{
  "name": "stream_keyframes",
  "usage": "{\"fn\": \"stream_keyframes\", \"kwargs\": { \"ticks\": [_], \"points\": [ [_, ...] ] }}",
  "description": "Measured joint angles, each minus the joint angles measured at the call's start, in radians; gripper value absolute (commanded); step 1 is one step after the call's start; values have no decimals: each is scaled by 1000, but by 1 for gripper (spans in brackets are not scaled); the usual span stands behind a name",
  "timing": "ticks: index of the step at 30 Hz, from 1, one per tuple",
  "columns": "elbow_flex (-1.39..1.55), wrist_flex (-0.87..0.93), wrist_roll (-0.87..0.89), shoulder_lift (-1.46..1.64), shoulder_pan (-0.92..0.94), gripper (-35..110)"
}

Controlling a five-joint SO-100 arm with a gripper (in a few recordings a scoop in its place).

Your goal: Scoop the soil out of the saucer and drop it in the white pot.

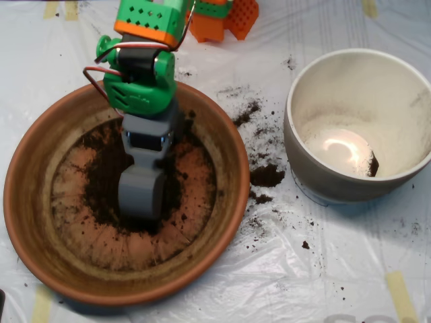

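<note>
The scoop (pixel 141 195), jaws open, sits down in the soil (pixel 108 178) inside the saucer (pixel 30 202).

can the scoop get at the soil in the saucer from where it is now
Probably yes: the scoop already sits down in the soil at the middle of the saucer, nothing stands between them, and the low rim leaves the way open from above.

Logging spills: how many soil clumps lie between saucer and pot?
3 main ones: a streak by the saucer's upper right rim, a big clump beside the pot, a small one below. Specks scattered besides.
</note>
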Motion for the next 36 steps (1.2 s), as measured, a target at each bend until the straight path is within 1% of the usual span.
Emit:
{"fn": "stream_keyframes", "kwargs": {
  "ticks": [5, 12, 14, 16, 22, 25, 36],
  "points": [
    [-31, -15, -23, -38, -3, 36],
    [-123, 3, -35, -95, -9, 29],
    [-140, 2, -35, -101, -15, 24],
    [-152, 2, -48, -104, -20, 15],
    [-169, 0, -51, -104, -29, 2],
    [-169, -3, -52, -104, -29, 0],
    [-167, 0, -89, -97, -35, -1]
  ]
}}
